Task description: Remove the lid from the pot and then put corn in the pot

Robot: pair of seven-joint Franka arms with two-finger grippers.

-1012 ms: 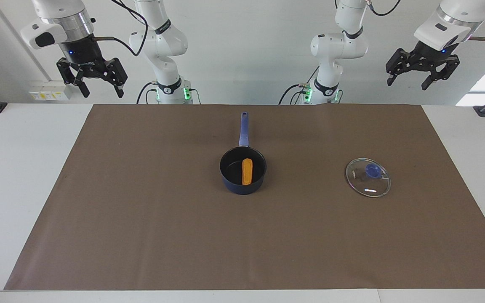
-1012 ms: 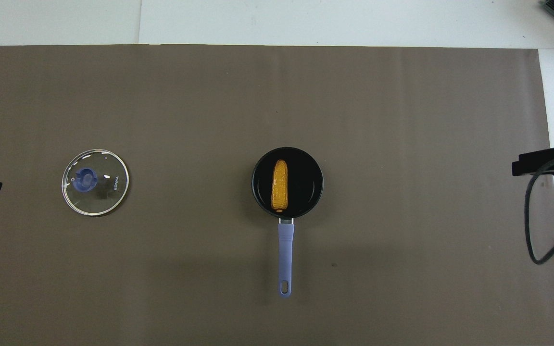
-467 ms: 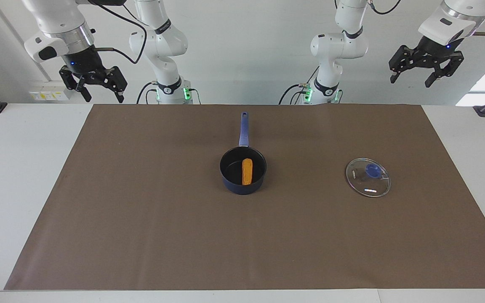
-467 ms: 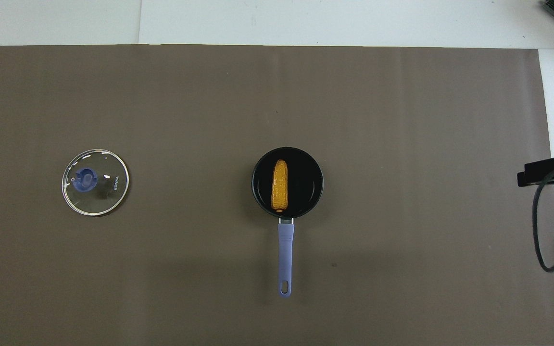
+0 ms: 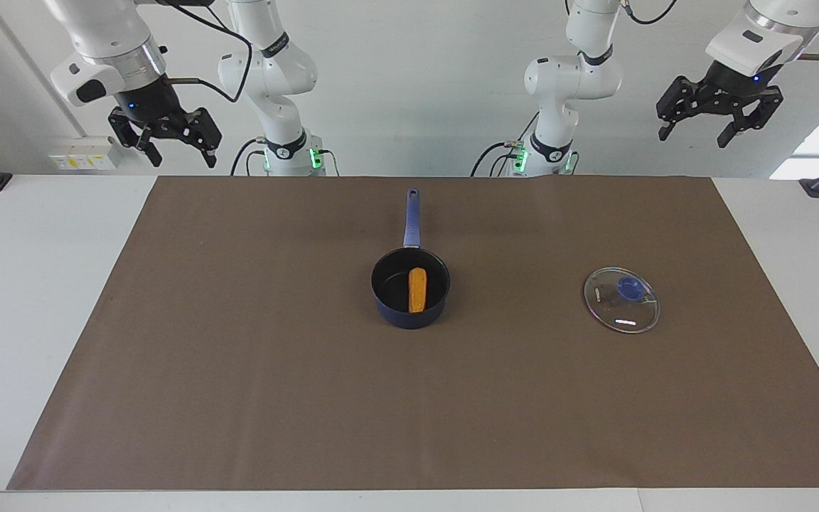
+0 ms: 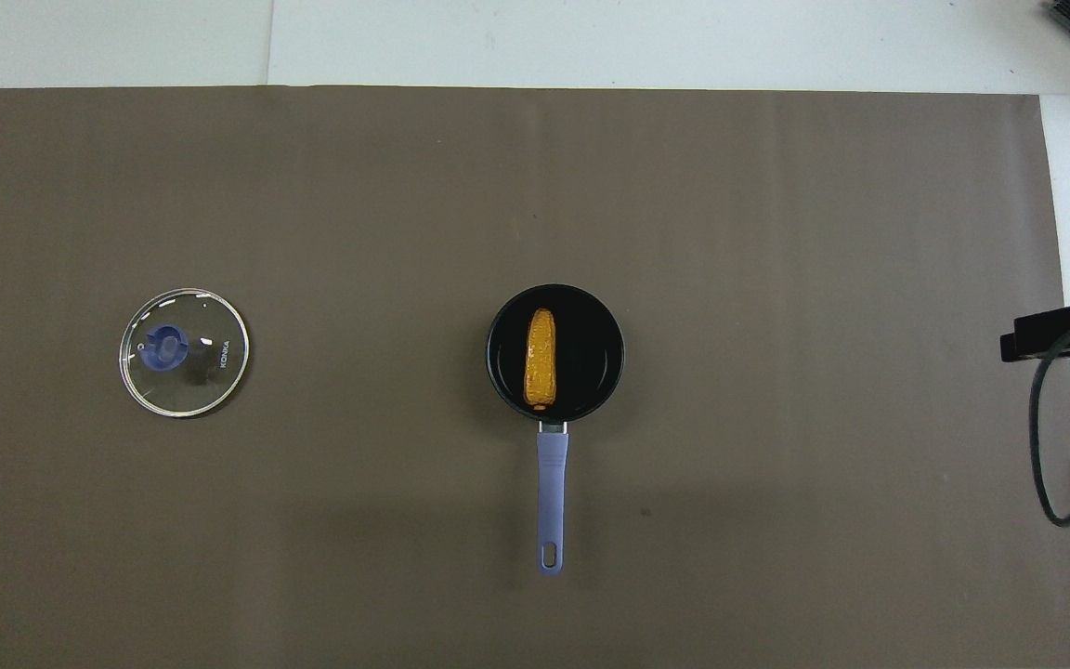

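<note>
So the small dark navy saucepan [image 5: 410,297] sits pretty much in the middle of the brown mat [image 5: 239,398], its long straight blue handle [image 5: 411,218] pointing toward the robots. The stubby orange-yellow corn cob [image 5: 417,289] is lying flat inside it on the black bottom, lined up with the handle.

The round clear glass lid with the thin metal rim and blue knob [image 5: 621,299] is off the pot, flat on the mat with the knob facing up. It's well apart from the pot, toward the left arm's end of the table, about level with it.

Both arms are pulled up and away from everything. The left gripper [image 5: 719,122] hangs high in the air over its own end of the table, jaws spread apart and nothing between them. The right gripper [image 5: 165,136] is the same deal, raised over the edge of the table at the right arm's end, fingers apart and empty.
</note>
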